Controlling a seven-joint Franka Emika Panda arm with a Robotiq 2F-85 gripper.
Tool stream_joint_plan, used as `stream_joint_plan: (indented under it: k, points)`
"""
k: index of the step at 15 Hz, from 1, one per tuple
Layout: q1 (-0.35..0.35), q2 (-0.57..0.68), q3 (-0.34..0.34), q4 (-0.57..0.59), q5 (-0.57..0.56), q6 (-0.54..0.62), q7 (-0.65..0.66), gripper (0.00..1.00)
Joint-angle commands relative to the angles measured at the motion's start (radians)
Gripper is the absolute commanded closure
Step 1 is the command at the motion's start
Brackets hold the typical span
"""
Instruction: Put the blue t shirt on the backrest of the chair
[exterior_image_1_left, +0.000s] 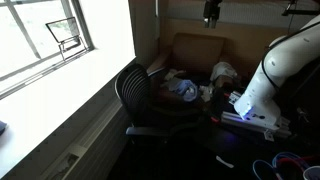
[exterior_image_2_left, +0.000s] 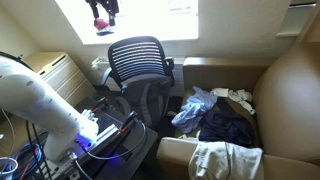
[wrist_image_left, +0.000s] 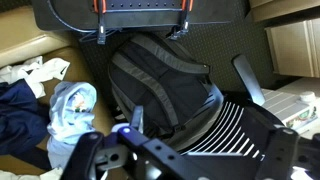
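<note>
Reaching comes first: the blue t shirt (wrist_image_left: 72, 110) lies crumpled on the couch (exterior_image_2_left: 290, 85), beside the chair (exterior_image_2_left: 140, 60). Your gripper (wrist_image_left: 185, 152) hangs above, jaws apart, empty. Clear the backrest (wrist_image_left: 240, 125); pinch the pale shirt, not the navy cloth (exterior_image_2_left: 228, 122).

Chair (exterior_image_2_left: 140, 62) is standing before window (exterior_image_2_left: 160, 15); backpack (wrist_image_left: 160, 85) is lying on its seat; t shirt (exterior_image_2_left: 195, 108) is lying beside chair on couch (exterior_image_2_left: 290, 90), among garments (exterior_image_2_left: 228, 125).
</note>
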Motion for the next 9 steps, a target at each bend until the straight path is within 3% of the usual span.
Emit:
stream_joint_plan:
  k: [1, 4, 5, 6, 9]
  points:
    - [-0.033, 0.005, 0.026, 0.002, 0.012, -0.004, -0.014, 0.00]
    - [-0.030, 0.054, 0.029, 0.020, 0.014, 0.007, -0.001, 0.00]
    - [-0.045, 0.087, 0.041, 0.004, -0.008, 0.060, 0.036, 0.00]
    - [-0.071, 0.125, 0.046, -0.051, -0.056, 0.210, 0.064, 0.00]
    - [-0.121, 0.249, 0.037, -0.080, -0.163, 0.407, 0.142, 0.00]
